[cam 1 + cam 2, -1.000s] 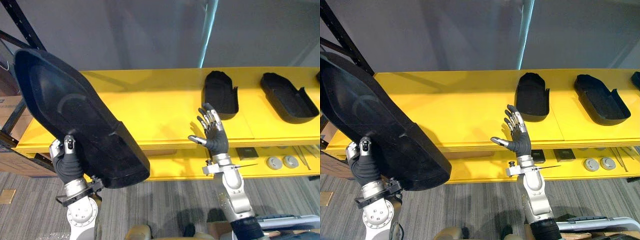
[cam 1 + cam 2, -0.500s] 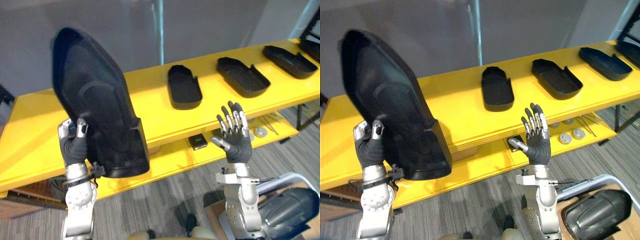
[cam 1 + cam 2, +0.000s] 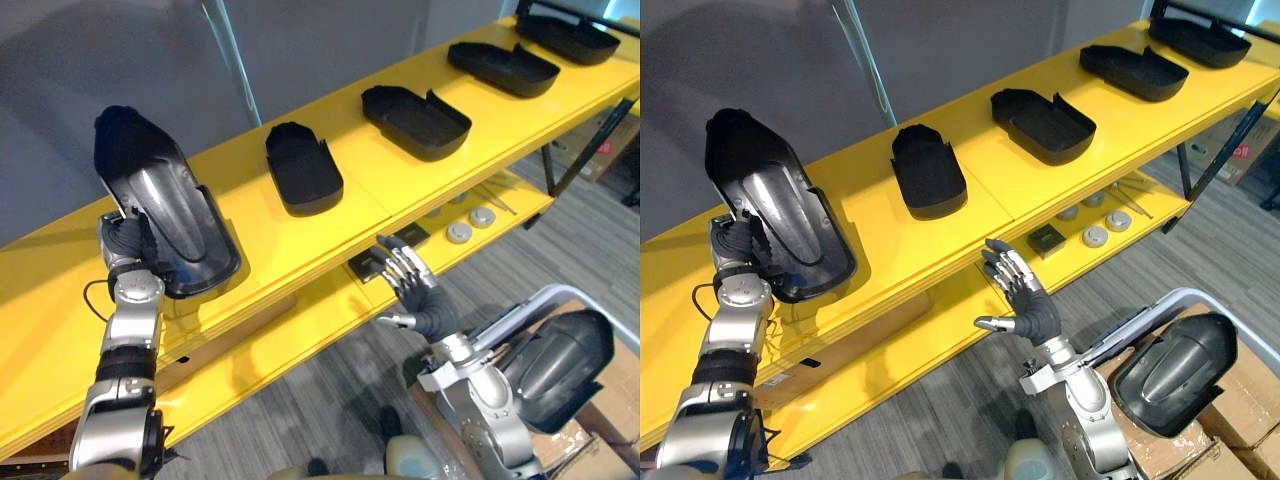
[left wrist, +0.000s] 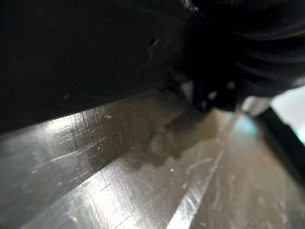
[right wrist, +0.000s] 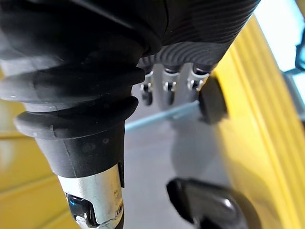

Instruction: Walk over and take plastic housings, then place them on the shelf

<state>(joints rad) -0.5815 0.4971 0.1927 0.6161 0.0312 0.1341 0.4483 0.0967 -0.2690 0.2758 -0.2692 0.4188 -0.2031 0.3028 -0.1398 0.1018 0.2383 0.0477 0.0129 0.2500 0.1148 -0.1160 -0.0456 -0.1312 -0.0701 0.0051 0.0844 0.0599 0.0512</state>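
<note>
Robot's left hand (image 3: 125, 243) at the left end of the yellow shelf (image 3: 365, 180), fingers curled round the near left rim of the held housing (image 3: 165, 215); this large black plastic shell lay with its hollow side up, its near end apparently resting on the top board and its far end tilted upward. Along the same board, to the right and well apart from one another, lay the second housing (image 3: 303, 170), third housing (image 3: 415, 108), fourth housing (image 3: 503, 68) and fifth housing (image 3: 565, 35), all hollow side up. Right hand (image 3: 1025, 305) was raised in front of the lower board (image 3: 300, 330), palm toward the shelf, fingers straight and spread, thumb held apart, touching nothing. On the lower board, to the right of that hand, lay a dark square pad (image 3: 1047, 240) and two round discs (image 3: 460, 233). A spare housing (image 3: 1165, 375) sat at the lower right within a grey frame (image 3: 1200, 300), above cardboard boxes (image 3: 1230, 425).
</note>
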